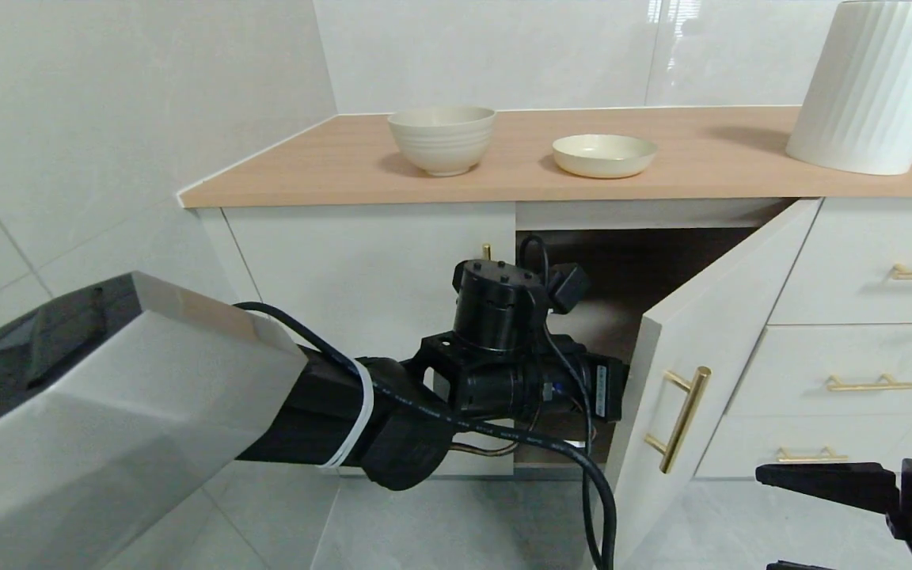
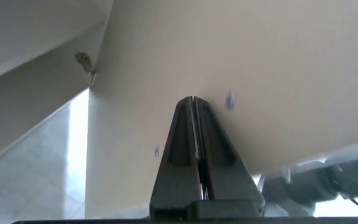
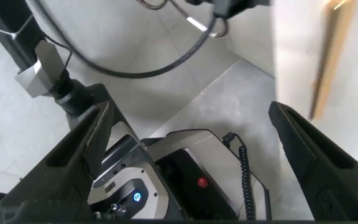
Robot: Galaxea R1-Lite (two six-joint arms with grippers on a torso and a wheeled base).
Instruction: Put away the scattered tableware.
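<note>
Tableware is not yet put away, as I judge it: 2 pieces remain on the counter (image 1: pixel 305 170). The left gripper (image 2: pixel 193 104), jaws pressed together on nothing, sits by the inner face of the open cabinet door (image 1: pixel 701 348). Above, a ribbed cream bowl (image 1: pixel 442 138) stands left of a shallow cream dish (image 1: pixel 604 154), apart, both upright. The right gripper (image 3: pixel 191 118), jaws spread wide and empty, hangs low.

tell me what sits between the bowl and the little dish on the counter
Nothing; the head view shows bare counter between the bowl and the dish.
</note>
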